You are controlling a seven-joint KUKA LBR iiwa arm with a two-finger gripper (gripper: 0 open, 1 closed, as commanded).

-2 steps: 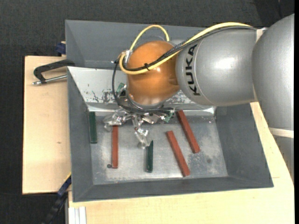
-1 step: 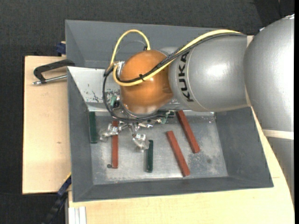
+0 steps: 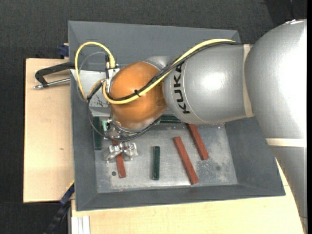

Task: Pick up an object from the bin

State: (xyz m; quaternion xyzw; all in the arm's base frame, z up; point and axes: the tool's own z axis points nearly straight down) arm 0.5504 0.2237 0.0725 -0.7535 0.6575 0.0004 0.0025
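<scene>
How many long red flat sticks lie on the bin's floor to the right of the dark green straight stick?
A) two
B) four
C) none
A: right of the dark green straight stick lie the lower long red flat stick and the upper long red flat stick, both slanted.

arm (image 3: 214,82) was silver-grey, rounded, black KUKA lettering (image 3: 181,94) | wrist cover (image 3: 134,99) was orange dome | yellow cable (image 3: 92,45) looped at its 10 o'clock | gripper (image 3: 121,151) was bare metal

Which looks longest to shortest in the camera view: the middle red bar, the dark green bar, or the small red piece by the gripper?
1. middle red bar
2. dark green bar
3. small red piece, though the gripper covers its upper end, so its full length is unsure.
</scene>
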